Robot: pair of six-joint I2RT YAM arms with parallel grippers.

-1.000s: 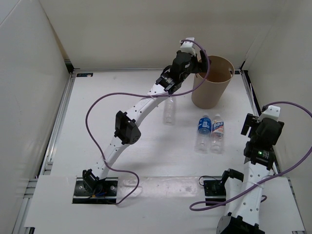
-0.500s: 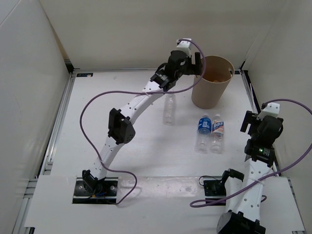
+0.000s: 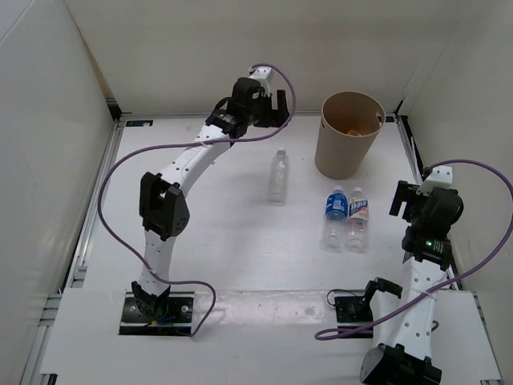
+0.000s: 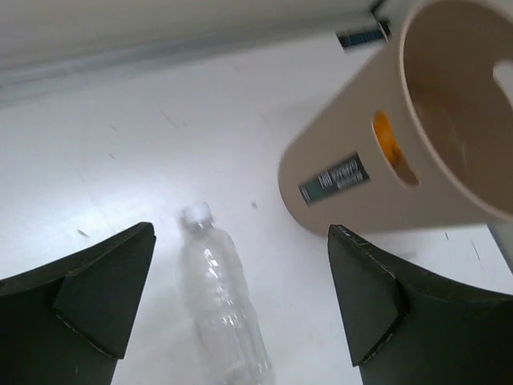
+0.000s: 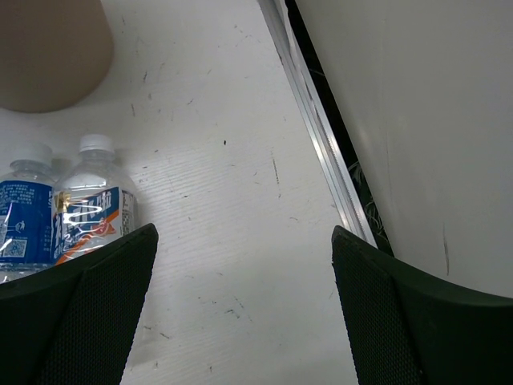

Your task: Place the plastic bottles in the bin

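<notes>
Table [image 3: 200, 249], white, is enclosed by white walls [image 3: 200, 48]. Bin [image 3: 343, 156] is stood upright at 2 o'clock; orange bottle [image 3: 353, 130] is seen inside. Clear bottle [image 3: 278, 176] is laid near centre. Blue-label bottle [image 3: 334, 215] and white-orange bottle [image 3: 357, 216] are laid side by side at 3 o'clock. Dark label [image 4: 335, 178] on the bin is shown by the left wrist view only. Left gripper [image 4: 240, 233] and right gripper [image 5: 244, 231] are held spread, empty.

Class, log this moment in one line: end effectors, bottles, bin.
left end effector: open, empty | right end effector: open, empty | orange bottle: in bin | clear bottle, blue-label bottle, white-orange bottle: lying on table
</notes>
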